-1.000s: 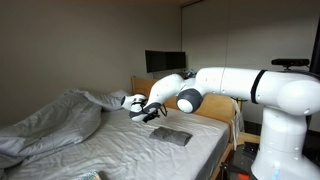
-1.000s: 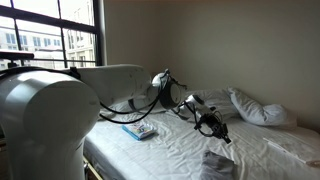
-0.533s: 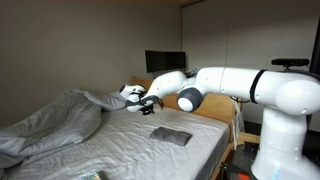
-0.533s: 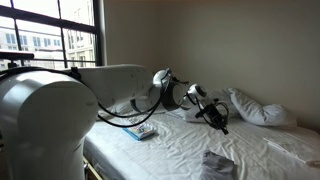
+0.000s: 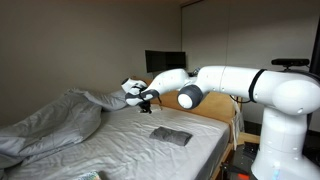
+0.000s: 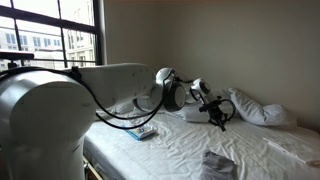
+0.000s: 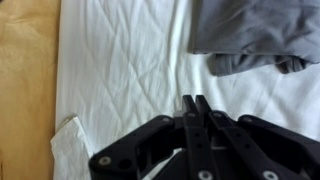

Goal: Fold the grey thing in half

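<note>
A large crumpled grey blanket (image 5: 55, 118) lies over one side of the bed; in an exterior view it shows as a pale heap (image 6: 258, 108). In the wrist view a small grey cloth lies at the top right on the white sheet. My gripper (image 5: 146, 101) (image 6: 216, 118) hangs above the bed near the blanket's far tip without touching it. Its fingers (image 7: 196, 102) are shut together and hold nothing.
A small flat grey rectangle (image 5: 170, 136) (image 6: 145, 131) lies on the white sheet (image 5: 130, 150) near the robot's side. A dark screen (image 5: 165, 61) stands behind the bed. A window (image 6: 50, 35) is on one wall. Tan wood (image 7: 28, 90) borders the mattress.
The gripper has risen a little higher above the sheet and moved toward the far end of the bed, staying shut. The blanket and the small rectangle have not moved.
</note>
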Controlling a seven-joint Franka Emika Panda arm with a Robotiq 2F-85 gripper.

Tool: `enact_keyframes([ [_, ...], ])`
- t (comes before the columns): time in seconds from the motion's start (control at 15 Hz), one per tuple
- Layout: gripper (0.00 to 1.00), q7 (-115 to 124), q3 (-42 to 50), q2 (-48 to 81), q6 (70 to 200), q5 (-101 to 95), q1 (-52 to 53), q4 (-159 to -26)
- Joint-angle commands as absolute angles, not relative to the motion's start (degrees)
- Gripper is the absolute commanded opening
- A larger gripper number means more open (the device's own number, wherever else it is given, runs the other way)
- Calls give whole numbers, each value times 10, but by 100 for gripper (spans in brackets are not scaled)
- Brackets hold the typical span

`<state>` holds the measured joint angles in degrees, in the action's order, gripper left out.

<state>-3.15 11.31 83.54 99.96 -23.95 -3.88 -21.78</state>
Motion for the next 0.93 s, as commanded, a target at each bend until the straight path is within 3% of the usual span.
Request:
enact_keyframes([
  [0.0,8,-124,64,809,1031,-194,-87,-218],
  [0.53,8,-221,-1,759,1000,-24,-188,-215],
  [0.87,8,-209,0,764,997,-10,-194,-209],
])
